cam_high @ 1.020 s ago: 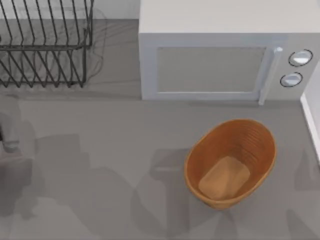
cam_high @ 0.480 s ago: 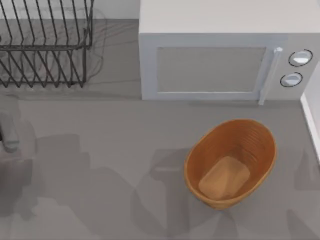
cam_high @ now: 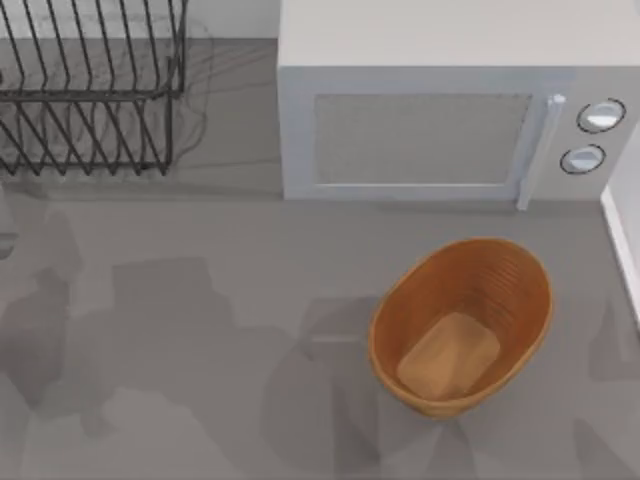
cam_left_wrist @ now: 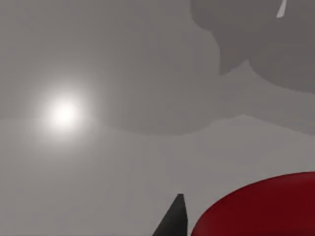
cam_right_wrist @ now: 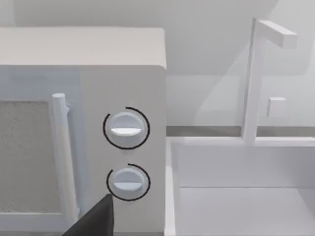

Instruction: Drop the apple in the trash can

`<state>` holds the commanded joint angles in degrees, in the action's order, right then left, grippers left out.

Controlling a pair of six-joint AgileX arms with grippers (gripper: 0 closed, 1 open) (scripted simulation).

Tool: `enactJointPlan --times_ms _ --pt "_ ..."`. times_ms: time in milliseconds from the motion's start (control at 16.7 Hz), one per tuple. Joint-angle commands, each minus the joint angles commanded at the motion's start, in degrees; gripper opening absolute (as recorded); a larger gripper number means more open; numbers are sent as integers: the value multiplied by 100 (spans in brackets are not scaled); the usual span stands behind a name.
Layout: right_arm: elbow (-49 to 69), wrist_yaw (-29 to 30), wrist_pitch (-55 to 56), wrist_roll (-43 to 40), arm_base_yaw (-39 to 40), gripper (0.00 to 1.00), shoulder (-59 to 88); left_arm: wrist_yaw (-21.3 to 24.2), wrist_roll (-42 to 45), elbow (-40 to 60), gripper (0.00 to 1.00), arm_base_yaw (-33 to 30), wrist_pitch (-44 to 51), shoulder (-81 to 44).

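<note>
**Operator:** Status of the hands and the task objects?

**Technician:** In the left wrist view, the small, glossy red ball of an apple sits right against one dark fingertip of the left hand. Whether the fingers are clamped on the fruit or merely beside it cannot be told; the second finger is out of frame. The apple looks to be off the left edge of the top view, above or on the grey desk. The orange-brown oval basket-style trash can with ribbed walls stands on the right half of the desk, in front of the grey-white microwave, and is empty. The right hand is parked facing the microwave dials and a white sink; one dark fingertip is in frame, so whether it is open cannot be told.

**Operator:** Failure risks from here?

**Technician:** Three, by my judgement.
1. A smooth round fruit can slip or roll out of a shallow or off-centre pinch during the long carry across the desk.
2. The trash can is well apart from the apple; an early release would land the fruit on the desk, where it would roll.
3. A low approach could strike the basket rim and push it toward the microwave. The black wire rack at the desk's far left also borders the left arm's path.
</note>
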<state>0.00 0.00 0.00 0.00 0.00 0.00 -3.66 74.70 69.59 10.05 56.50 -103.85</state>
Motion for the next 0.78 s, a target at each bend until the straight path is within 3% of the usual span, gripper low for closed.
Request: enactJointPlan --times_ms 360,780 --pt "0 0 0 0 0 100 0 1 -40 1251 0 -24 1864 508" --pt "0 0 0 0 0 100 0 0 -57 1426 0 -13 2079 606"
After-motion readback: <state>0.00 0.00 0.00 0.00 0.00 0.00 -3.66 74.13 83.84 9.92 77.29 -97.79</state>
